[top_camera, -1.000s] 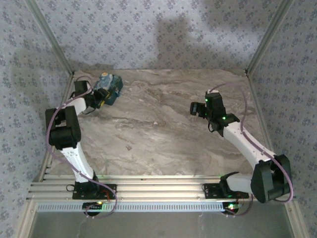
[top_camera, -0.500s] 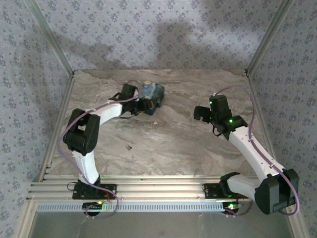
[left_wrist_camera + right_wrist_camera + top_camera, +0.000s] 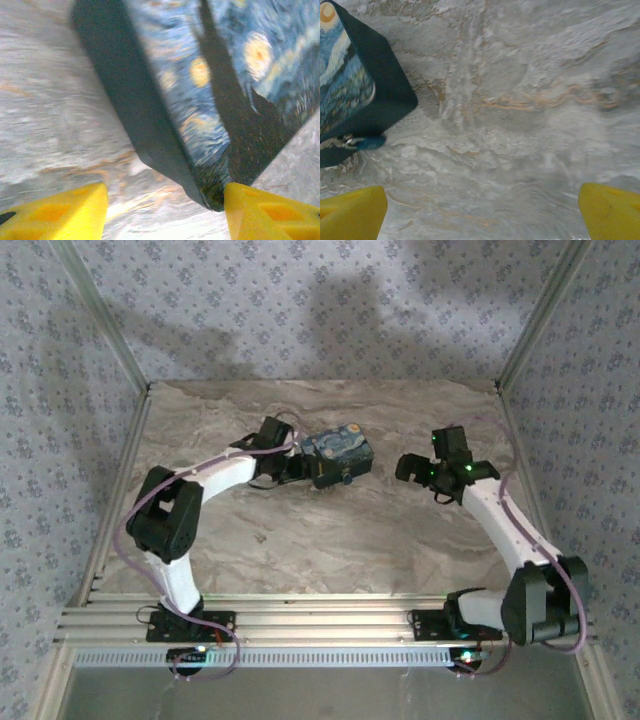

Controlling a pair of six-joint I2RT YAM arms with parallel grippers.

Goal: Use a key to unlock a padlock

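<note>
Top external view: the block with the padlock [image 3: 338, 455] sits mid-table, slightly toward the far side, between the two arms, likely so that both can reach it. The left gripper [image 3: 300, 470] is at its left end. In the left wrist view the block's corner lies between the yellow fingers [image 3: 265, 210]: the right one touches it and the other stands apart. Whether they clamp it I cannot tell. In the right wrist view the padlock [image 3: 370, 143], a tiny blue piece, shows at the block's lower edge, seemingly facing the right arm. The right gripper [image 3: 412, 468] hangs just right of the block, jaws wide and empty over bare marble table [image 3: 300, 540], probably ready to take the block's right end while the left steadies the other
</note>
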